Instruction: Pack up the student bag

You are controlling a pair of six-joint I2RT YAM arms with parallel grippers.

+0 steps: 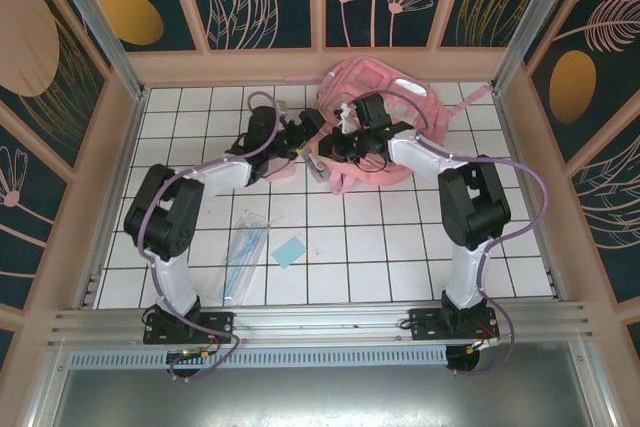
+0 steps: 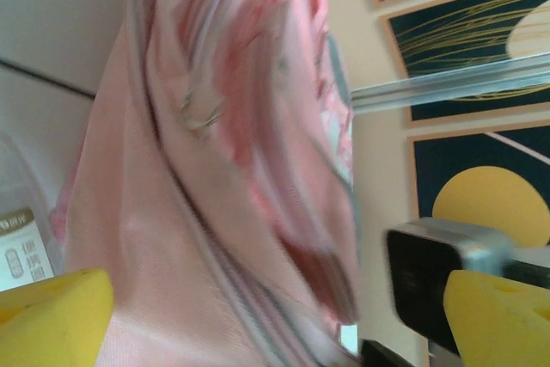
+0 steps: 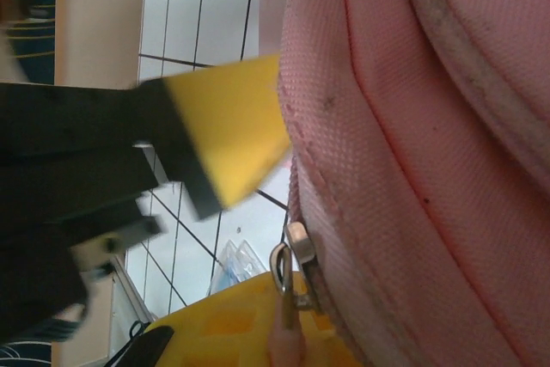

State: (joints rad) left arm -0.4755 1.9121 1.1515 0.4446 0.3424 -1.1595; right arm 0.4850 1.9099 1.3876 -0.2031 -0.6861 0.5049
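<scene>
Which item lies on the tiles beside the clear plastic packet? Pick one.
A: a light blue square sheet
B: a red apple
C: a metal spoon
A: a light blue square sheet lies flat on the white tiles just right of the clear plastic packet, nearer the arm bases than the student bag.

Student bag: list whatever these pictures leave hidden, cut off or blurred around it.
1. Top external: the opening of the student bag is hidden beneath the left gripper and right gripper.
2. Left wrist: its fabric is motion-blurred; the clear packet is cut by the left edge, label unreadable.
3. Right wrist: the zipper pull sits near the bottom edge; how far the zip is open cannot be told.
</scene>
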